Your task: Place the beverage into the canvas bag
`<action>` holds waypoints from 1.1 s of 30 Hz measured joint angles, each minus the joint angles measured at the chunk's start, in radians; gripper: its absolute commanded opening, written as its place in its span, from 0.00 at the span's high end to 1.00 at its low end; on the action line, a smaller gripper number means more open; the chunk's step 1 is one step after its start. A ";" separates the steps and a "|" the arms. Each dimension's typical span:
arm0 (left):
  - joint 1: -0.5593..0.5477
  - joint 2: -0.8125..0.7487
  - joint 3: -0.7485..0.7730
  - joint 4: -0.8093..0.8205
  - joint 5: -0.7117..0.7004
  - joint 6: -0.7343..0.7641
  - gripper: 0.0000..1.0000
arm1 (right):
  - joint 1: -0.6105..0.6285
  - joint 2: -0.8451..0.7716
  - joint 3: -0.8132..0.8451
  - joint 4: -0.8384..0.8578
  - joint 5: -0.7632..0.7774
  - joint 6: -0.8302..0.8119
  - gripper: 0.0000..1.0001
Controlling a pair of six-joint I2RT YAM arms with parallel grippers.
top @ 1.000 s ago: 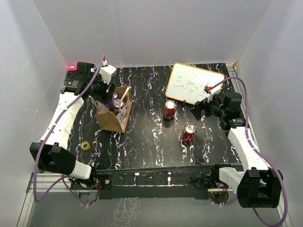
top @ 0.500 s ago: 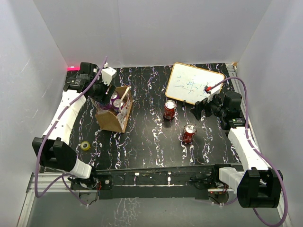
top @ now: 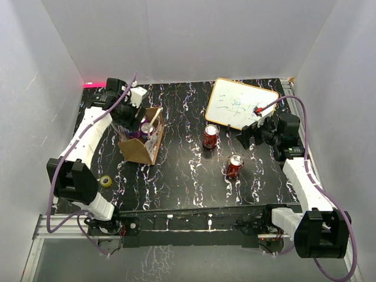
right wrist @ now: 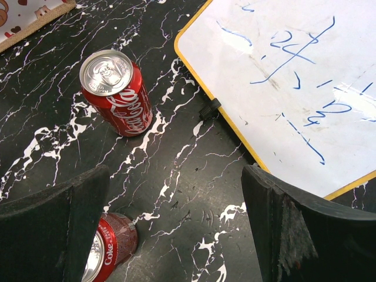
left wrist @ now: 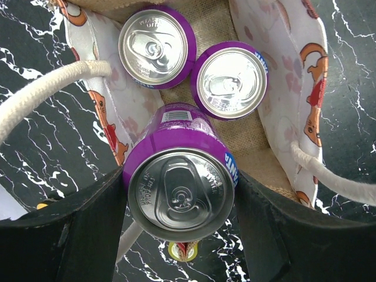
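The tan canvas bag [top: 140, 144] stands at the left of the black marbled table, with pale loop handles [left wrist: 41, 97]. Two purple cans [left wrist: 157, 46] [left wrist: 231, 80] stand inside it. My left gripper [left wrist: 181, 202] is shut on a third purple can [left wrist: 180, 182] and holds it just above the bag's open mouth, its fingers [left wrist: 64, 232] pressed on both sides. In the top view the left gripper [top: 130, 114] is over the bag's far end. My right gripper [right wrist: 176, 229] is open and empty, over the table by two red Coke cans [right wrist: 117, 94] [right wrist: 108, 252].
A whiteboard [top: 239, 103] with a yellow rim lies at the back right, near the right gripper [top: 251, 134]. Red cans stand mid-table [top: 210, 136] [top: 234, 166]. A small yellow tape roll [top: 106, 181] lies at the front left. White walls surround the table.
My left arm has moved down a little, carrying the purple can over the bag. The right arm has not moved.
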 measured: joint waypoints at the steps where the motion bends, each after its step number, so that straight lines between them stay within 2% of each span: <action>1: 0.000 0.006 0.000 0.000 -0.001 -0.002 1.00 | 0.000 0.000 0.000 0.000 0.000 0.000 0.02; 22: 0.000 0.073 -0.137 0.090 0.007 -0.025 1.00 | 0.000 0.000 0.000 0.000 0.000 -0.002 0.02; 33: 0.000 0.095 -0.157 0.140 0.000 -0.024 0.80 | 0.000 0.000 0.000 -0.001 0.000 -0.002 0.02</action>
